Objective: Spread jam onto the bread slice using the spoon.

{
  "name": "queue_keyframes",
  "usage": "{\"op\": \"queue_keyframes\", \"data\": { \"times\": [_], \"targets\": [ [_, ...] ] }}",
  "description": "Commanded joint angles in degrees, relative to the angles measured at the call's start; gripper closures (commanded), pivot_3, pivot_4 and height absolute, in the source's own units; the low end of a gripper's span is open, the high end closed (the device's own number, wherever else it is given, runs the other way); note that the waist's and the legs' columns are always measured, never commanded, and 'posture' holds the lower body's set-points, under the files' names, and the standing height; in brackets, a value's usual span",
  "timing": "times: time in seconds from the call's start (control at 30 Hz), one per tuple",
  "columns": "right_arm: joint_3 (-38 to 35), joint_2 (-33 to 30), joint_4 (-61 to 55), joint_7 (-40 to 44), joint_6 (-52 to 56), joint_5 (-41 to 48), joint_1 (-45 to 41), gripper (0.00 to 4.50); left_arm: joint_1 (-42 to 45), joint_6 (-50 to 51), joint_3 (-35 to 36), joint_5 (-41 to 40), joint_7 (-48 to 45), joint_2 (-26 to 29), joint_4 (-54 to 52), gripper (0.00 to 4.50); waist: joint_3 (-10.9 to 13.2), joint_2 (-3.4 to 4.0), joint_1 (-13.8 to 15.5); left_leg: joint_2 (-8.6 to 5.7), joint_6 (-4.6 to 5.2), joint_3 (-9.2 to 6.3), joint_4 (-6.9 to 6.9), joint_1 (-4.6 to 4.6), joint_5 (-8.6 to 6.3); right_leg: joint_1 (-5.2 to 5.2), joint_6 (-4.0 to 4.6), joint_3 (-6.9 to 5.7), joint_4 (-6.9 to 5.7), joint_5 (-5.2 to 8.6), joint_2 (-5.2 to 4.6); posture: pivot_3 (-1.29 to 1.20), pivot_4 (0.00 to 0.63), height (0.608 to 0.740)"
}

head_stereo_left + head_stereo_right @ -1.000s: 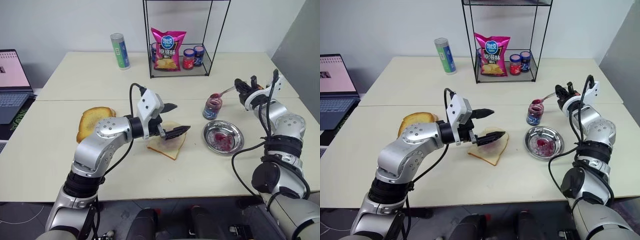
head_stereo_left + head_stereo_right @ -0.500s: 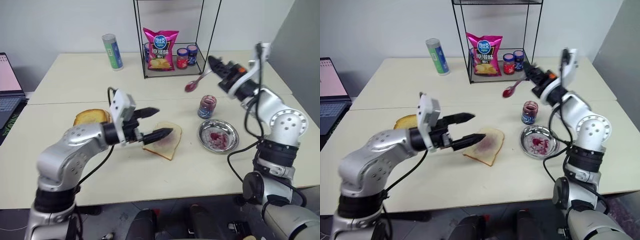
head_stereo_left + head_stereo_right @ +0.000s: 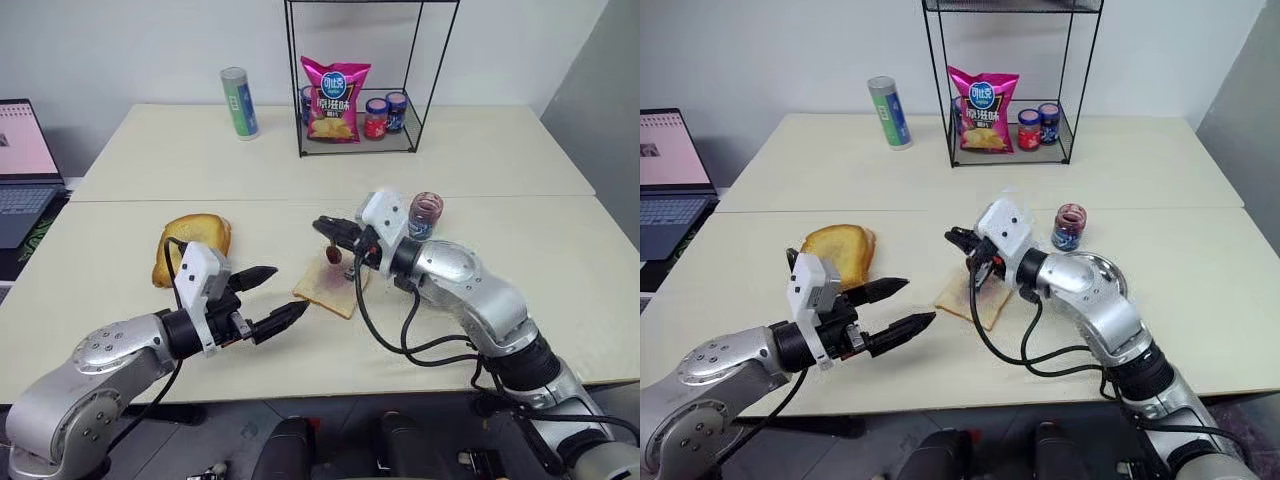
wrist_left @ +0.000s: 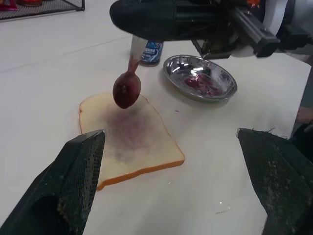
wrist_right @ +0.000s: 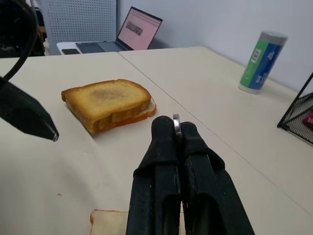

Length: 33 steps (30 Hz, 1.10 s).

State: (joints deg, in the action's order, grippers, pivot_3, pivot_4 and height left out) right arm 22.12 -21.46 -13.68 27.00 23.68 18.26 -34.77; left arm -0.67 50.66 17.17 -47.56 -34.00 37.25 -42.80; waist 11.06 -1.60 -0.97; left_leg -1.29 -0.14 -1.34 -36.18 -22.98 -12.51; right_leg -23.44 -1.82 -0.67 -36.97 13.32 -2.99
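The small silver metal spoon [image 4: 128, 85], its bowl loaded with dark red-purple jam, is pinched between the pressed-together fingers of the right tool [image 3: 328, 228] and is hung bowl-down just above the square pale bread slice with tan crust and purple smear [image 4: 128, 138], so the load can be wiped straight onto the smeared centre. The slice is laid flat near the middle of the pale surface [image 3: 480, 150], toward its near edge.

The left tool [image 3: 268, 297] is held spread wide and empty, near the slice on its near-left side and apart from it, likely so the bread can be steadied without blocking the spoon.

The small clear glass jam jar with blue label [image 3: 424, 215] and the round metal plate stained red [image 4: 200, 77] are kept to the right of the slice for short trips. The golden-brown toasted slice [image 3: 190, 243] is left aside toward the left edge, unused.
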Motion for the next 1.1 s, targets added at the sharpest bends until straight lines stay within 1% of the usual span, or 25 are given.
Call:
{"op": "queue_keyframes", "data": {
  "times": [0.03,0.23,0.47,0.6,1.1],
  "targets": [
    [0.28,0.55,0.03,2.98,-5.74,-3.93,0.58,4.45,-1.01,-2.06,-0.85,0.00,1.87,-0.70,-2.48,0.00,0.00,0.00,0.03,0.00,0.00,0.00,0.02,0.01,0.00,0.00,0.01,-0.01,0.00,0.00,0.00,0.00,0.150,0.740],
    [-0.35,3.93,1.76,4.42,-6.20,-5.15,2.06,4.45,-3.33,-3.33,-1.68,0.06,3.15,-0.78,-3.31,0.00,0.00,0.00,0.09,0.01,-0.01,-0.02,0.05,0.01,0.00,-0.01,0.05,-0.01,-0.01,0.02,0.00,0.00,0.150,0.740],
    [0.70,5.42,7.12,5.50,-9.83,-9.58,3.84,4.45,-3.08,-3.86,-1.98,-0.45,3.82,-0.37,-2.91,0.00,-0.01,-0.01,0.51,0.01,-0.01,-0.01,0.03,0.03,0.00,0.02,0.14,-0.02,0.00,0.07,0.00,0.00,0.150,0.740],
    [-0.72,6.12,9.34,5.13,-9.43,-10.51,5.52,4.45,-2.56,-3.67,-1.82,-0.73,4.12,-0.37,-2.42,0.00,-0.01,-0.01,0.61,0.01,-0.01,-0.01,0.03,0.03,0.00,0.01,0.13,-0.02,0.00,0.06,0.00,0.00,0.150,0.740],
    [-5.89,3.98,6.42,5.04,-6.93,-11.12,5.77,4.45,-1.01,-3.58,0.03,-1.86,2.80,2.36,0.34,0.00,-0.01,-0.02,1.04,0.00,-0.01,-0.03,0.00,0.06,0.00,0.07,0.16,-0.03,-0.01,0.08,0.00,0.00,0.150,0.740]
  ]
}}
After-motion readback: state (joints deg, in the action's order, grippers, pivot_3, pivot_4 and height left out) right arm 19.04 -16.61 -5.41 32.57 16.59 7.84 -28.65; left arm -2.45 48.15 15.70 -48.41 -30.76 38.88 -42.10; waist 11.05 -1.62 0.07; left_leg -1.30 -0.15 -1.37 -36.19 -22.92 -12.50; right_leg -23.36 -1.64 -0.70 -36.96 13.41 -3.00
